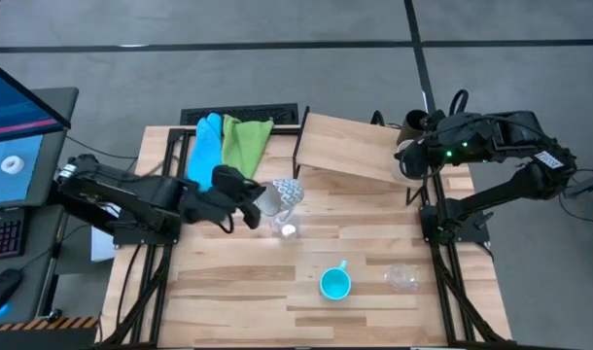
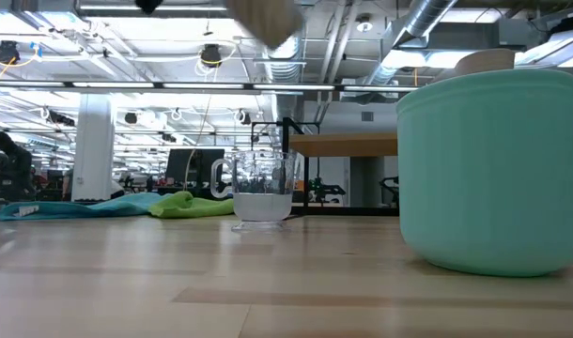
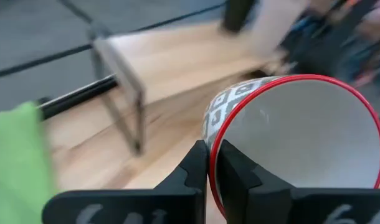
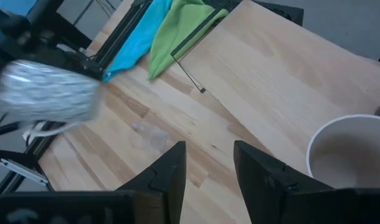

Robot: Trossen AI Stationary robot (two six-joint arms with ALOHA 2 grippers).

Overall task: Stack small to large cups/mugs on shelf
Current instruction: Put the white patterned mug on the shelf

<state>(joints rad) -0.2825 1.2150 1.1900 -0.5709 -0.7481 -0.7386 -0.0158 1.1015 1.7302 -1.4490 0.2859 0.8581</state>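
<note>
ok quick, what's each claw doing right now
left claw: closed on the rim of the red-rimmed patterned cup, held above the table.
right claw: open, holding nothing, over the shelf beside a beige cup.

A cyan mug (image 2: 493, 174) looms close on the table (image 2: 174, 282) — a clear cup (image 2: 262, 192) and cloths (image 2: 127, 204) sit farther back.

Patterned red-rimmed cup (image 3: 289, 137) tilted above table, cyan mug (image 1: 334, 283) and clear cups (image 1: 401, 278) standing, shelf (image 1: 350, 148) behind

Left claw (image 1: 262, 202) clamped mid-table; right claw (image 4: 209, 163) parted over the far right.
</note>
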